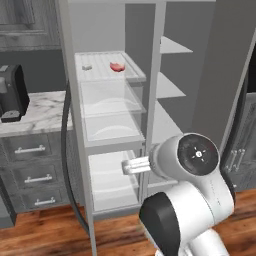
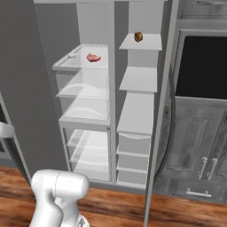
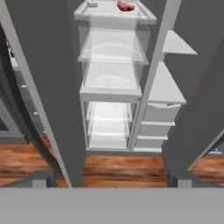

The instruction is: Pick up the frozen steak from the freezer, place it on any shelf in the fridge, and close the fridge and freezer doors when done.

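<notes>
- Steak [image 1: 117, 67] lies flat on the top glass shelf [image 1: 131, 73] of the fridge [image 1: 112, 135], toward the shelf's right side; in the hand view it sits at the very top edge, partly cut off.
- Fridge stands open, its door [image 2: 26, 88] swung out to the left; the door's handle [image 1: 65, 145] shows as a dark curved bar, and the door's far face is hidden.
- Freezer [image 2: 137, 111], right of the fridge, is open too; its door [image 1: 227, 75] is swung right and cut off by the frame edge.
- Arm [image 1: 192, 200] fills the lower right of the left base view and hides the freezer's lower drawers there.
- Counter [image 1: 35, 115] with a marble top sits left of the fridge door, carrying a dark appliance [image 1: 11, 92] that the frame crops.
- Tool [image 3: 111, 179]: two dark tips rise at the bottom of the hand view, set wide apart with nothing between them, well back from both compartments.
- Small brown object [image 2: 138, 36] rests on the freezer's top shelf; too small to identify.
- Tiny pale grey piece [image 1: 86, 67] lies on the same glass shelf, left of the steak and apart from it; its shape is hard to make out.
</notes>
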